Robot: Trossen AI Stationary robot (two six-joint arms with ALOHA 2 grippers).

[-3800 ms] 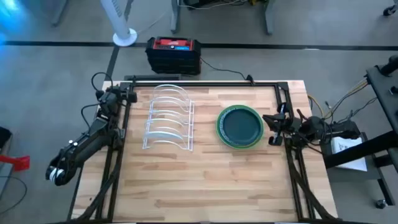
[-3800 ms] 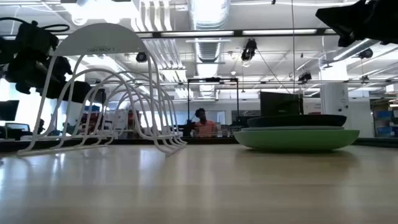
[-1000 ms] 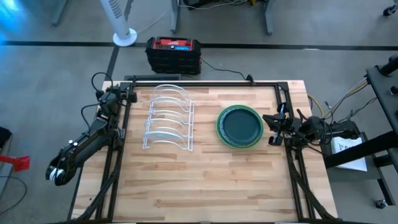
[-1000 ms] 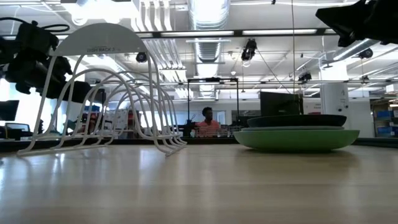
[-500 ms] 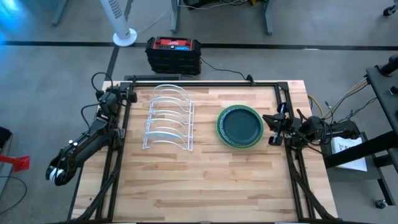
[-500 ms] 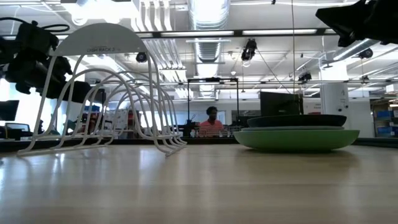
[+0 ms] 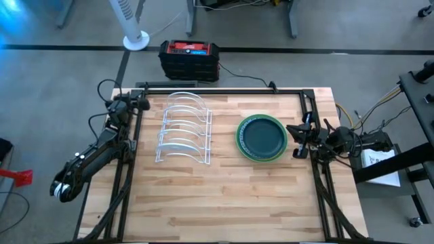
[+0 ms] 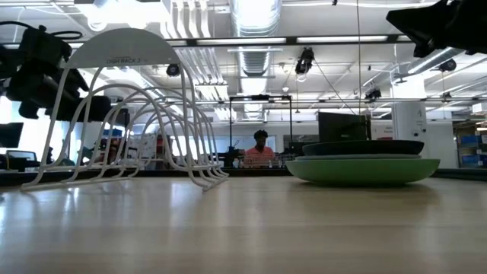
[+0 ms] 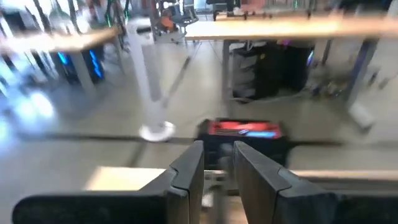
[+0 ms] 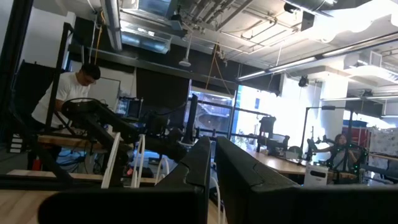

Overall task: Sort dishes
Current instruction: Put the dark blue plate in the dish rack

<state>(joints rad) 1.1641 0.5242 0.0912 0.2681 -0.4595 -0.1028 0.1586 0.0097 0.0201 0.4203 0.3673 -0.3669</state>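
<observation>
Beneath the dark teal plate (image 7: 263, 137), a greyish plate's rim and the light green plate's (image 8: 362, 169) rim show. The left wrist view is blurred, the red-topped box (image 9: 243, 129) perhaps a case

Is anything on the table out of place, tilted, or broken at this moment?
Nothing stands out. The plates lie flat in a neat stack, dark teal one on top, beside the upright, empty white wire rack. The left gripper and right gripper wait at the table's edges.

Three stacked plates (image 7: 261, 137), one white wire rack (image 7: 183, 128), two arms.
</observation>
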